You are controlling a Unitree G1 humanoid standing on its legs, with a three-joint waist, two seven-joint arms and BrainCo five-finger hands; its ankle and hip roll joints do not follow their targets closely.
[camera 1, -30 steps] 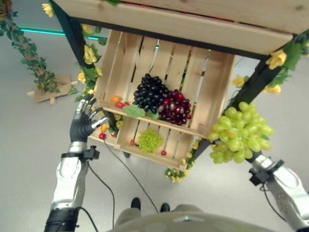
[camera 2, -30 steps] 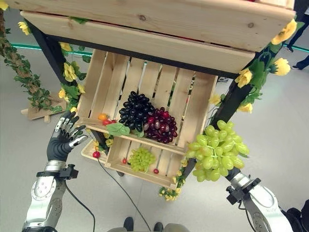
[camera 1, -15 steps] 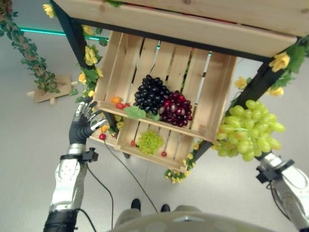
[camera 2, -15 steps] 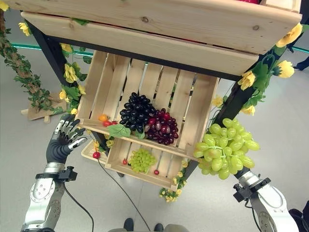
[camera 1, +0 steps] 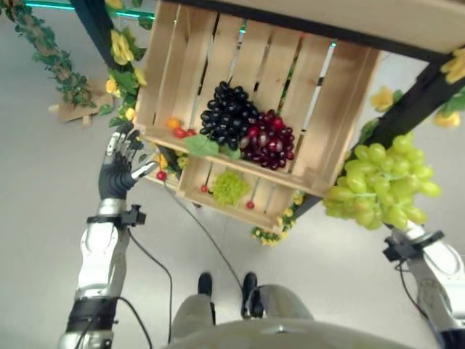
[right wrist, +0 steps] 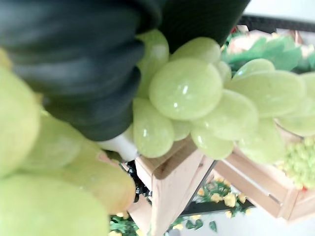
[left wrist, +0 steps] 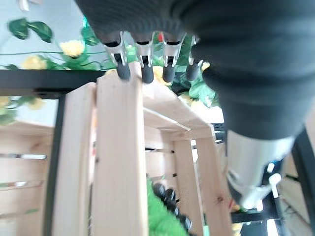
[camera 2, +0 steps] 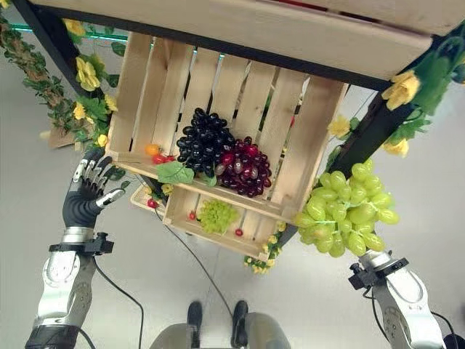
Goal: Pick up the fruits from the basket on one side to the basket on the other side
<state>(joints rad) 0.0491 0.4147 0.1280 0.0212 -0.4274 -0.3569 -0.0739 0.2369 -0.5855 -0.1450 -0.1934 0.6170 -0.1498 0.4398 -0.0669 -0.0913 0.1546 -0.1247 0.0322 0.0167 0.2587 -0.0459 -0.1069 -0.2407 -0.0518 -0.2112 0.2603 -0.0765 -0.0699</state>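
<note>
**Grey floor, wooden crate stand, green grapes aloft**

Grey floor lies beneath. Right hand (right wrist: pixel 93 69) fingers curl round the big bunch of pale green grapes (camera 2: pixel 349 211), held beside the slatted wooden crate (camera 2: pixel 211 94). Left hand (camera 2: pixel 81 198) fingers spread loosely, empty, beside the crate's other edge.

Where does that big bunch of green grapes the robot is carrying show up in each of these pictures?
Left eye view: green grape bunch at right, beside the wooden crate.
Right eye view: at right, beside the crate's right wall.
Left wrist view: no big bunch here.
Right wrist view: up close.
Shared landmark: the wooden crate.
</note>
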